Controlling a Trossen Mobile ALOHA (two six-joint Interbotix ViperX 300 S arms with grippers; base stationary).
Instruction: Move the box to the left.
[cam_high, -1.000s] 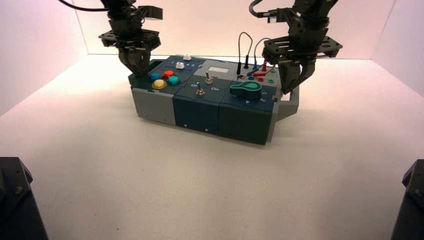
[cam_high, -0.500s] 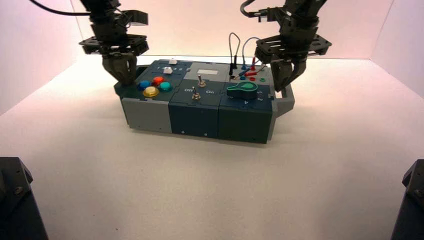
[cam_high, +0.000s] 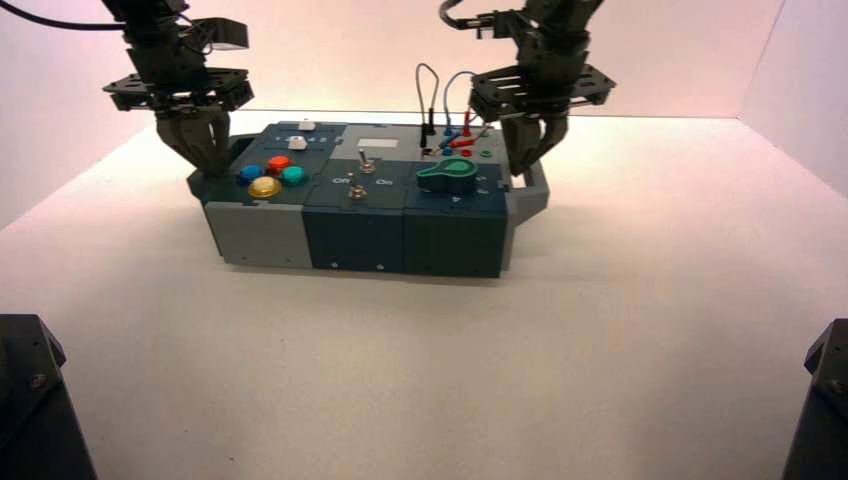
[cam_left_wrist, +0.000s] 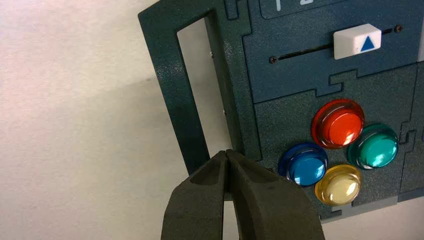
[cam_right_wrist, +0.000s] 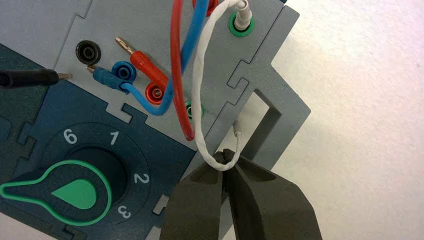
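Box (cam_high: 355, 238), long and modular, between two claws

Location: on the pale desk (cam_high: 400, 370), left of centre in the high view, long face towards the camera.

Contents, left to right:

- Left claw (cam_high: 213, 172): fingers pressed together, tips down at the dark end handle (cam_left_wrist: 175, 85), beside the handle's opening.
- Buttons, four, round: blue (cam_high: 251, 174), yellow (cam_high: 264, 187), red (cam_high: 278, 163) and green (cam_high: 292, 175) (a tight cluster at the left end).
- Slider caps, two, white (cam_high: 297, 143) (cam_high: 307, 126), behind the buttons; the nearer bears a blue triangle and sits towards the inner end of its slot.
- Toggle switches, two (cam_high: 356, 188) (cam_high: 367, 162), mid-box, behind them a pale rectangular window (cam_high: 378, 143).
- Knob, green-edged (cam_high: 448, 175), front right, with numerals around it.
- Jumper wires, black, blue, red and white (cam_right_wrist: 200, 75), back right (the white one loops across the right claw's tips).
- Right claw (cam_high: 517, 172): fingers closed against each other, tips at the opening of the grey end handle (cam_high: 535, 195).
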